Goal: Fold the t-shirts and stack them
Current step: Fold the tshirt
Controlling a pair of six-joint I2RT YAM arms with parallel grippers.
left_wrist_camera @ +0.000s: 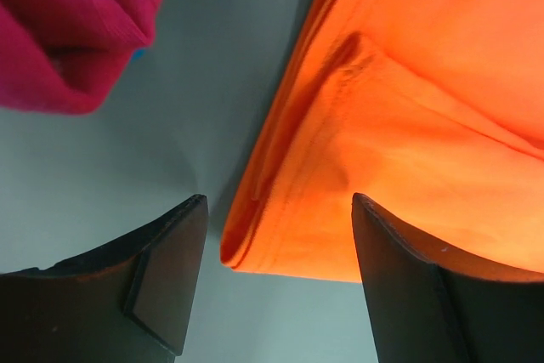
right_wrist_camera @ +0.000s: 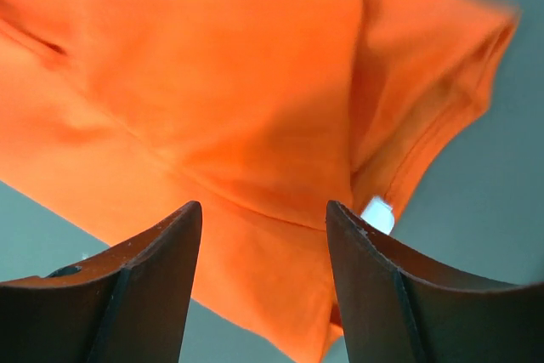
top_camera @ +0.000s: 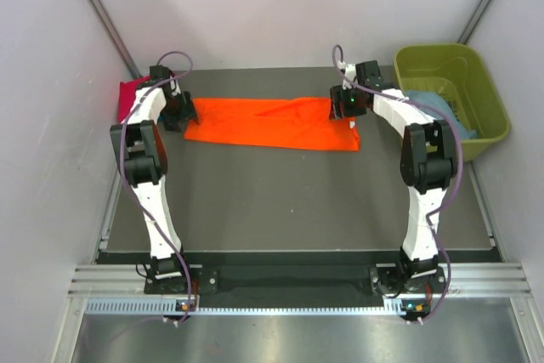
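Both stood open, gripping nothing: left tool [left_wrist_camera: 279, 203] at the left end of the orange t-shirt [top_camera: 272, 123], right tool [right_wrist_camera: 263, 207] at its right end. Shirt lay as a long folded band across the far desk [top_camera: 280, 201]. Judged mid-fold; next move called for pinching both ends at once, one with each gripper.

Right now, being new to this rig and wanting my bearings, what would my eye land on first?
The bright orange t-shirt, laid out as a long strip, with the left gripper and right gripper open over its ends. A crimson-pink t-shirt sits far left; an olive-green tub stands far right.
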